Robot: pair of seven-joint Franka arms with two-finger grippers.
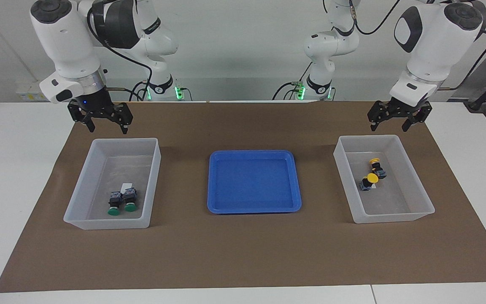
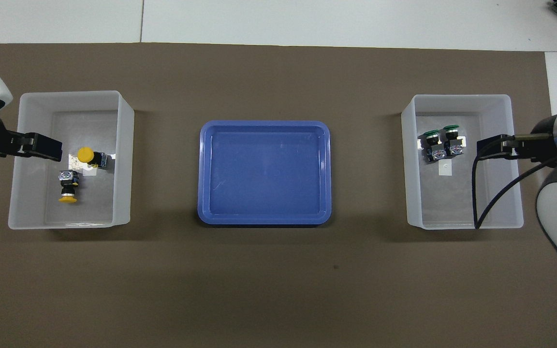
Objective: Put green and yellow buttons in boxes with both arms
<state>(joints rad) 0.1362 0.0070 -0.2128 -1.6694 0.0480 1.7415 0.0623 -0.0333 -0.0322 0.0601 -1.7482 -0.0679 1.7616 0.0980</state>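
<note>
green buttons (image 1: 120, 202) lie in the box (image 1: 83, 184) at frame left, yellow buttons (image 1: 372, 173) in the box (image 1: 414, 181) at frame right. left hand (image 1: 397, 120) and right hand (image 1: 104, 122) hang above them, both open wide and empty.

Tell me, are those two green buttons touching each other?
Touching. The overhead view shows the two green buttons lying side by side in their box, their bodies pressed together with no gap.

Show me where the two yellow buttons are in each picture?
Facing view: the yellow buttons lie in the box at the left arm's end of the table, toward that picture's right edge.
Overhead view: the same yellow buttons lie in the box toward that picture's left edge.
Shared landmark: the blue tray sits mid-table in both views.
</note>
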